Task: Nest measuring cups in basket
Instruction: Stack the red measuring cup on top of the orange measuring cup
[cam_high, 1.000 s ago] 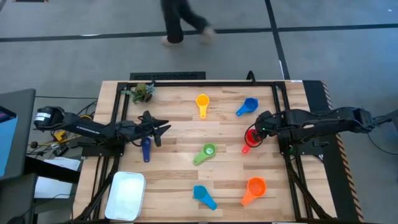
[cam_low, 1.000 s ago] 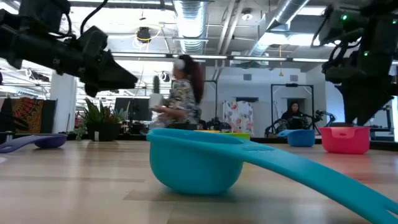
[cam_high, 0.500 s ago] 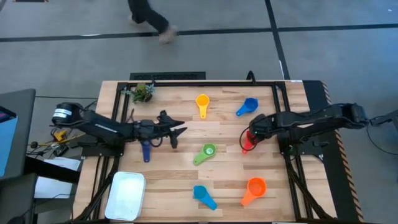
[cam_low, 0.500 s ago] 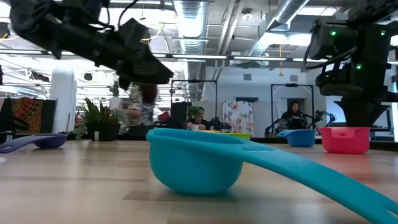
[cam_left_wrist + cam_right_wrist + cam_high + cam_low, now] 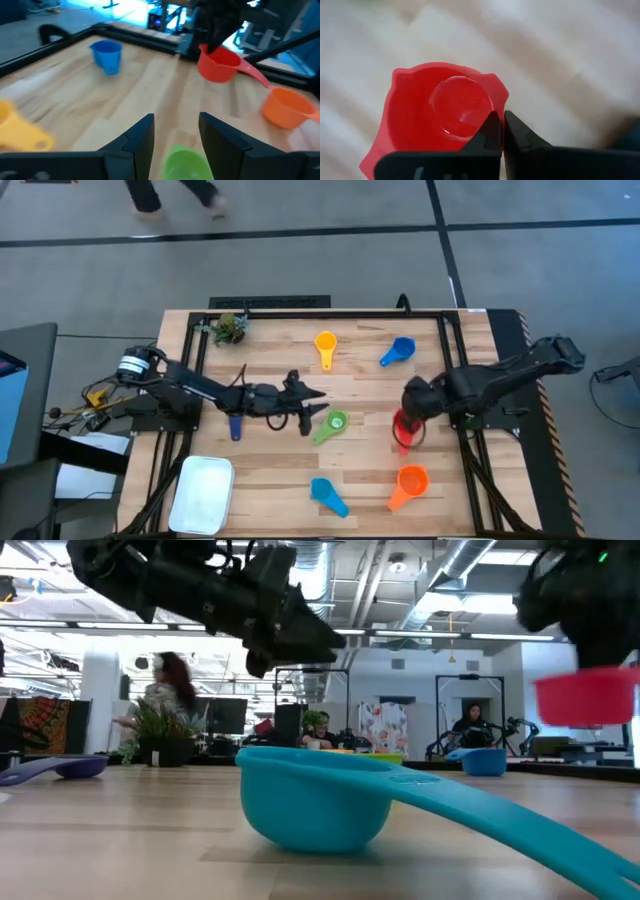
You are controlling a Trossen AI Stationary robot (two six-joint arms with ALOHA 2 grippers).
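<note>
Red measuring cup (image 5: 405, 428) pinched by its rim in the right gripper (image 5: 413, 406), right of centre in the high view, fingers closed on the wall and the bowl hanging clear of the wood; seen in the low view as a red bowl lifted well above the table at the right edge. Held just short of the orange cup (image 5: 410, 480) at lower right, near but not touching

Left gripper (image 5: 309, 413) reaching toward frame centre in the high view, fingers spread narrowly, holding nothing, tips just beside the green cup (image 5: 334, 421), which sits between them in the left wrist view. Dark blue cup (image 5: 234, 422) lying under the left arm, left of centre

Yellow cup (image 5: 325, 344) and blue cup (image 5: 399, 350) in the upper middle, well apart; light blue cup (image 5: 327, 496) at bottom centre. White basket (image 5: 203, 492) at lower left, nothing in it, close to the dark blue cup. Green plant clump (image 5: 229, 328) at upper left, no part of the job

Risks, judged from here: thin edge grip on the red cup, so likely to swing or slip on the short carry to the orange cup; possible clip of the green cup or the left arm, both arms crowding the middle. Narrow spread on the left, liable to push the green cup away rather than straddle its wall
</note>
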